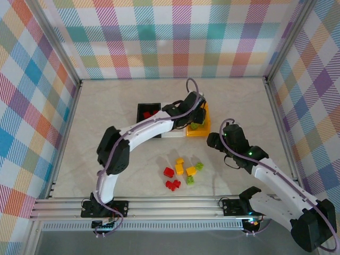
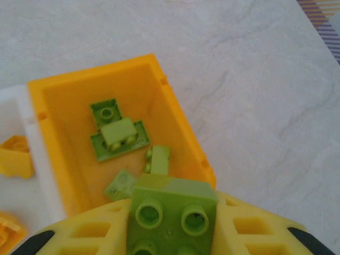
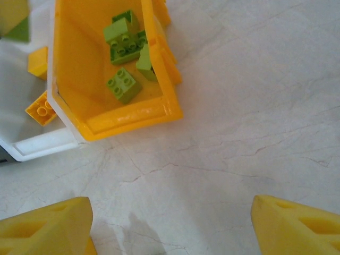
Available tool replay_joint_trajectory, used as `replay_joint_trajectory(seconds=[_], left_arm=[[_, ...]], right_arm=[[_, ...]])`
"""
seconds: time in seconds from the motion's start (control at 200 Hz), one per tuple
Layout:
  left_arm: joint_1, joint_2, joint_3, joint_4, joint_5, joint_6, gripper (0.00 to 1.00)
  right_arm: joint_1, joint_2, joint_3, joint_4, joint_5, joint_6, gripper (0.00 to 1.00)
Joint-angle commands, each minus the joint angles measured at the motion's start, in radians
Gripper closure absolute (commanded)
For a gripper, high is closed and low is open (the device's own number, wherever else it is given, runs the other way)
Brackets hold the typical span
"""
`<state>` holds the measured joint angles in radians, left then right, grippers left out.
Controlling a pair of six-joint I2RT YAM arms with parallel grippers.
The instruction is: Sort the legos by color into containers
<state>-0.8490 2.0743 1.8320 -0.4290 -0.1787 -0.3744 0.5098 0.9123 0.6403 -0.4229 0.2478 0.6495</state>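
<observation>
over the orange-yellow bin (image 2: 178, 119), the left tool (image 2: 172, 236) clamps a green brick (image 2: 172, 204).

A pale, marble-patterned tabletop (image 1: 133, 101) fills the floor of the enclosure; in the wrist views its surface (image 2: 265, 79) (image 3: 255, 133) shows thin grey veins running across an off-white ground. 3 walls of pastel plaid fabric close it in: a back wall (image 1: 175, 37), a left wall (image 1: 26, 106) and a right wall (image 1: 313, 106), and a corner of the same plaid shows at the upper right of the left wrist view (image 2: 326, 16). 2 silver metal posts (image 1: 56, 41) (image 1: 287, 40) stand at the back corners. Silver metal side rails (image 1: 66, 138) (image 1: 281, 133) border the tabletop, and a slotted aluminium rail (image 1: 175, 204) crosses the near edge, with a flat grey strip (image 1: 175, 239) below it.
</observation>
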Motion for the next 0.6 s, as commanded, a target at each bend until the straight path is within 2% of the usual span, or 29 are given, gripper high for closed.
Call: replay_joint_trajectory(seconds=[0.0, 0.105, 0.185, 0.315, 0.48, 0.595], left_arm=[[0.036, 0.083, 0.103, -0.081, 0.049, -0.052, 0.61], [0.05, 0.153, 0.201, -0.116, 0.064, -0.079, 0.54], [0.063, 0.178, 0.245, -0.129, 0.083, -0.108, 0.44], [0.07, 0.125, 0.223, -0.097, 0.106, -0.135, 0.31], [0.068, -0.121, -0.022, 0.032, 0.127, -0.155, 0.2], [0.068, -0.378, -0.322, 0.138, 0.123, -0.172, 0.14]], right_arm=[[-0.005, -0.019, -0.026, -0.017, -0.035, 0.015, 0.21], [-0.005, -0.019, -0.048, -0.01, -0.067, 0.015, 0.22], [-0.004, -0.012, -0.061, -0.005, -0.091, 0.014, 0.22], [-0.003, -0.006, -0.072, -0.004, -0.127, 0.003, 0.22], [0.018, 0.0, -0.08, 0.036, -0.226, -0.03, 0.24], [0.121, 0.037, -0.078, 0.069, -0.234, -0.053, 0.25]])
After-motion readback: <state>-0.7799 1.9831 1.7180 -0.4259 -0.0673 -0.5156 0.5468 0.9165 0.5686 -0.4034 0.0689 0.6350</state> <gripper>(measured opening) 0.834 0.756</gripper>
